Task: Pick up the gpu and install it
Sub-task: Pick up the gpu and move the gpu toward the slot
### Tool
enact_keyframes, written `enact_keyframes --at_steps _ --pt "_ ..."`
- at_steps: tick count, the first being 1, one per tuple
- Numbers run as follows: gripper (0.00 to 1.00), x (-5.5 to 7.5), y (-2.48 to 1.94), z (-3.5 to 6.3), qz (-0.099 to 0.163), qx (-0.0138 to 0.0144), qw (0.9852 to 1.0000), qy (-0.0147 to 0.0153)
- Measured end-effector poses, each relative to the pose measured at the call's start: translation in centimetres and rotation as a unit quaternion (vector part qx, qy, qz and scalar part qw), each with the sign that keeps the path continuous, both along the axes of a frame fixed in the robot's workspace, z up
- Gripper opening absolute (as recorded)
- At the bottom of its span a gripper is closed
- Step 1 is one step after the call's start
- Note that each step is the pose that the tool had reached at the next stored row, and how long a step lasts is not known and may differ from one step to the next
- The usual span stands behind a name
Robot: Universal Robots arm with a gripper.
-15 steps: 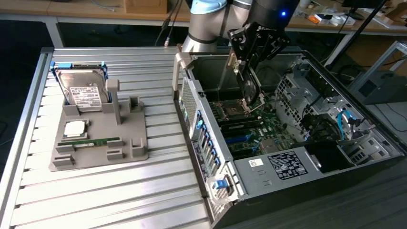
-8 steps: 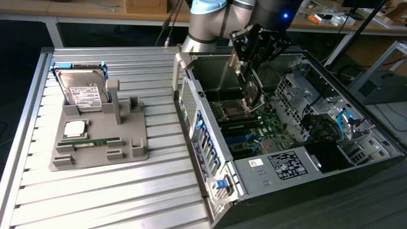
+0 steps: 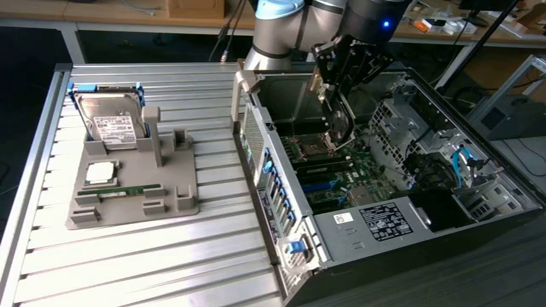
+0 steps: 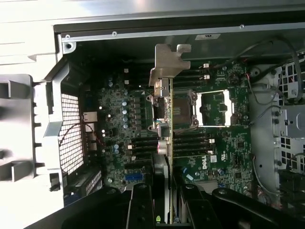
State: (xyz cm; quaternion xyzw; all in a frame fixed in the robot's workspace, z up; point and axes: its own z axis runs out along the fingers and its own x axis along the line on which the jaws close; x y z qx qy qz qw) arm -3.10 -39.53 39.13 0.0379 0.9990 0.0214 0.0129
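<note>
- Black fingers [image 4: 142,206] are gripping the gpu [image 4: 167,71] edge-on.
- The gpu is hanging over the motherboard [image 4: 119,119] of the open case [image 3: 265,160], at three o'clock from the grey tray [image 3: 171,192] in the exterior view.

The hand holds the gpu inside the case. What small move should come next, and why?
Probably shift the gpu sideways toward the blue slot before lowering: the hand holds it edge-on above the CPU socket, apparently clear of the motherboard.
</note>
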Motion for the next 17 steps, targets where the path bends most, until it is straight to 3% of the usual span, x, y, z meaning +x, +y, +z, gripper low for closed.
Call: enact_keyframes --at_steps 17 --pt "0.27 1.1 -0.13 -0.53 0.000 0.0000 1.0000 0.0001"
